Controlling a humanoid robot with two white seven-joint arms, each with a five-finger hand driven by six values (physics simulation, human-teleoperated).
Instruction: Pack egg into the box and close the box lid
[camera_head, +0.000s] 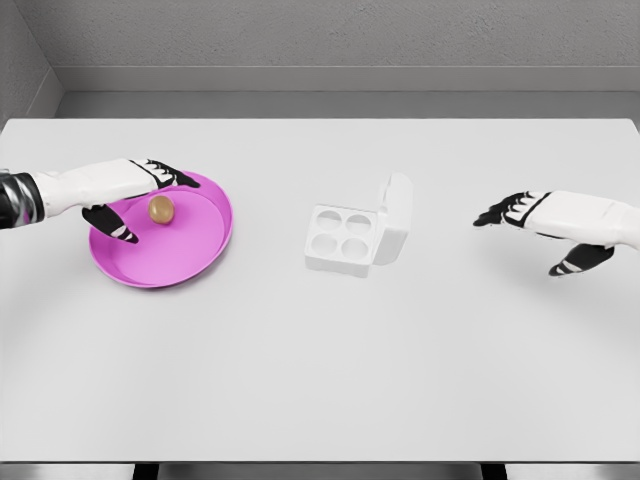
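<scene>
Reaching with my left hand (125, 195), fingers (118, 228) spread wide, I needed a centred, gentle pinch around the egg (161, 209).

Surface: a wide, flat white table (300, 380) with a smooth matte top, running almost edge to edge of the head view.
Left side: a round, shallow magenta plastic plate (195, 255) rests flat on the table — well apart from the box.
Middle: a small white four-cup egg box (340, 243) (lid hinged up on its right side) sits directly on the table — all four cups are bare.
</scene>
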